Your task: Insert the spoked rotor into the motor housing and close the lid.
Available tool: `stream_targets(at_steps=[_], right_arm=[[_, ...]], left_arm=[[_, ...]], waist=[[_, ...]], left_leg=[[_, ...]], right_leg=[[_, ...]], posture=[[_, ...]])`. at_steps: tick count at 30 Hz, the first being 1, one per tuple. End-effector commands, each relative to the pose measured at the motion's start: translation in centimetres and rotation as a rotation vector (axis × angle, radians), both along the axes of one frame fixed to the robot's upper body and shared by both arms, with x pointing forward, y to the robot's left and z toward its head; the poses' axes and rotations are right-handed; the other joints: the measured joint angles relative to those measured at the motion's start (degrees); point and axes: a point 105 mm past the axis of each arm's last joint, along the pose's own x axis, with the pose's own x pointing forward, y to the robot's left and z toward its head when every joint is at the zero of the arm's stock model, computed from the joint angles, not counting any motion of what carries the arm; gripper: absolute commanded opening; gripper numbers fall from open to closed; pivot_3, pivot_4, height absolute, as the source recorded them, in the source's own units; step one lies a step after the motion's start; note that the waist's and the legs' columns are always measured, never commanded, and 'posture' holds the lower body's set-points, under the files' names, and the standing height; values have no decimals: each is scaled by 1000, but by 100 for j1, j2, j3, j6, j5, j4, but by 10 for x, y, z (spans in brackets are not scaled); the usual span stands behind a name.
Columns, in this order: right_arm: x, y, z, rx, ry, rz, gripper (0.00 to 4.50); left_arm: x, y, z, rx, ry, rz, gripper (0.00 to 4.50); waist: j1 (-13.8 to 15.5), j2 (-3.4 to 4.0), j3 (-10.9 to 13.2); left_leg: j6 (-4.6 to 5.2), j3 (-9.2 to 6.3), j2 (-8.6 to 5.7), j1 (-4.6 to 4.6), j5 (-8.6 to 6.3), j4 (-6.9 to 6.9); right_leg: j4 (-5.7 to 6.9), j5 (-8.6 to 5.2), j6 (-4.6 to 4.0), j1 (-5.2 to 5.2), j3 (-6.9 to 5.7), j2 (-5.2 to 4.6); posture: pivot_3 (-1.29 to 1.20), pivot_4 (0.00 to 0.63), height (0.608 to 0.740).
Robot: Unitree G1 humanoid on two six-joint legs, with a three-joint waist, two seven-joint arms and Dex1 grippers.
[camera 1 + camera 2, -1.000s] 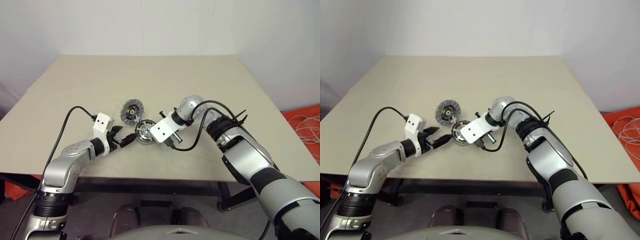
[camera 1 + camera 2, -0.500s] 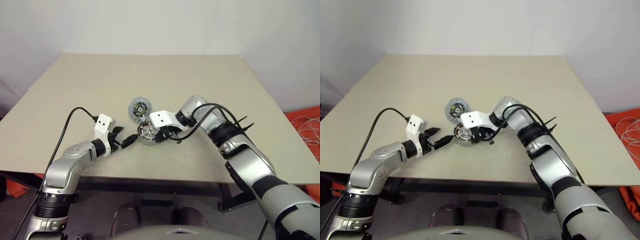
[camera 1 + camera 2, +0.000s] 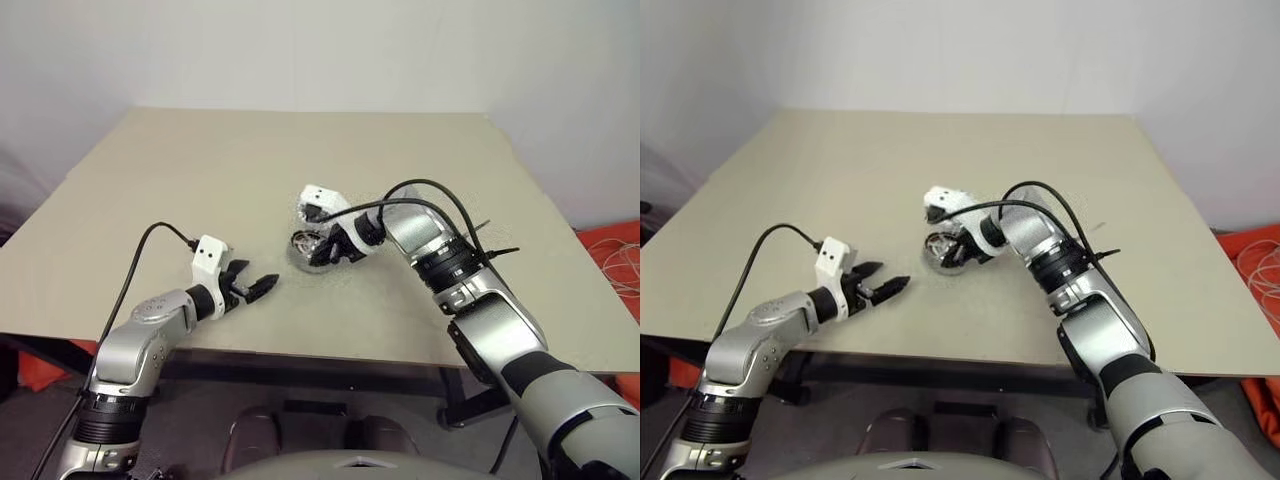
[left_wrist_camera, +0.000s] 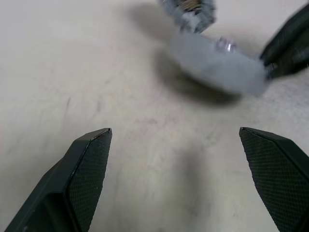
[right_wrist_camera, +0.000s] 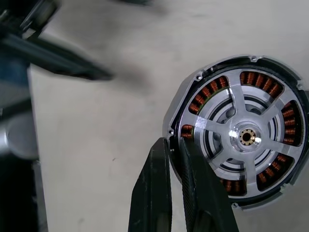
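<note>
Left gripper point(image 3: 262, 286) hangs just above the table point(image 3: 150, 180) near its front edge, fingers point(image 4: 89, 169) spread wide, nothing between them. Bare tabletop under it.

Motor housing point(image 5: 241, 137) sits ahead of and to the right of the left gripper, apart from it. Round silver-grey puck, ring of copper-brown windings showing through the gaps between silver spokes, brass-coloured centre on a silver hub. In the left wrist view it's blurred and looks tilted, one edge up off the table.

Right gripper point(image 5: 176, 145) is clenched on the housing's rim: both fingers point(image 5: 154, 193) pinched tight together at the edge, one just outside the wall, one just inside by the windings. Arm reaches in from the right with the gripper angled down toward the left.

A second metallic round part point(image 4: 188, 10) lies just past the housing, beyond the right gripper; too blurred to say which part it is.
</note>
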Motion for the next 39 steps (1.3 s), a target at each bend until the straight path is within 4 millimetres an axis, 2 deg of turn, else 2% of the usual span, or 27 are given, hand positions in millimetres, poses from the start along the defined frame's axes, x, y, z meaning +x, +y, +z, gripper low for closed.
stream_targets(at_steps=[1, 4, 8, 12, 15, 21, 25, 26, 27, 29, 31, 33, 37, 39], right_arm=[[5, -1, 19, 11, 26, -139, 1], [-1, 2, 18, 6, 126, -236, 1], [-13, 16, 25, 18, 192, -291, 1], [-14, 34, 29, 69, 215, -312, 1], [-11, 39, 28, 94, 230, -359, 1], [-3, 37, 14, 73, 223, -496, 1907], [-1, 40, 13, 58, 198, -491, 3242], [-3, 44, 17, 82, 200, -454, 3551], [-5, 48, 21, 101, 203, -427, 3551], [-12, 61, 43, 203, 124, -246, 3551], [-24, 71, 75, 359, -84, 84, 3551], [-31, 65, 88, 389, -276, 337, 3551], [-18, 42, 86, 248, -543, 587, 3551], [-18, 26, 66, 111, -624, 767, 3551]], left_arm=[[2, -3, 14, 1, -66, -9, 4500], [2, -2, 14, 2, -66, -8, 4500], [0, 0, 14, 6, -64, -4, 4500], [-1, 1, 12, 8, -58, 1, 4500], [-2, 1, 12, 9, -58, 1, 4500], [-2, 2, 13, 18, -61, 5, 4500], [-1, 5, 14, 24, -64, 10, 4500], [-1, 6, 14, 26, -64, 11, 4500], [-1, 6, 14, 27, -64, 12, 4500], [-1, 6, 14, 28, -64, 12, 4500], [0, 6, 14, 29, -66, 13, 4500], [1, 6, 14, 30, -67, 14, 4500], [3, 7, 14, 30, -68, 13, 4500], [4, 7, 14, 31, -69, 14, 4500]], waist=[[4, 3, 2], [10, 4, 2], [3, 5, 3], [-12, 6, 4], [-17, 7, 4], [-16, 9, 5], [-12, 9, 5], [-15, 9, 5], [-15, 9, 6], [-7, 11, 7], [12, 10, 7], [29, 8, 7], [10, 3, 4], [1, 3, 4]], left_leg=[[-6, 0, 0, 0, 3, -3], [-10, 0, -1, 0, 5, -9], [-14, 0, -2, -2, 6, -16], [-26, 0, -2, -4, 12, -25], [-42, 0, -2, 4, 21, -37], [-72, 0, -4, 21, 39, -61], [-76, -1, -5, 26, 41, -65], [-76, -1, -5, 26, 41, -65], [-76, 0, -6, 33, 41, -67], [-77, 0, -7, 44, 42, -72], [-77, 0, -7, 44, 41, -73], [-71, 0, -7, 46, 38, -72], [-68, 0, -7, 54, 36, -72], [-67, 2, -7, 53, 37, -69]], right_leg=[[0, 0, 0, -2, 0, 0], [-4, 0, 1, -2, 0, 0], [-10, -1, 2, -4, 1, 1], [-9, -2, 3, -13, 1, 1], [-8, -2, 4, -13, 3, 4], [-6, -4, 8, -11, 7, 8], [-6, -18, 34, -8, 8, 9], [-6, -18, 35, -9, 9, 8], [-6, -18, 36, -4, 10, 9], [-7, -22, 41, 4, 11, 9], [-10, -22, 44, 7, 11, 9], [-16, -23, 49, 13, 11, 8], [-13, -24, 46, 19, 12, 8], [-10, -13, 25, 18, 12, 8]], posture=[[0, 0, 740], [0, 0, 740], [0, 0, 740], [0, 0, 740], [0, 0, 740], [0, 0, 740], [0, 0, 740], [0, 0, 740], [0, 0, 740], [0, 0, 740], [0, 0, 740], [0, 0, 740], [0, 0, 740], [0, 0, 740]])
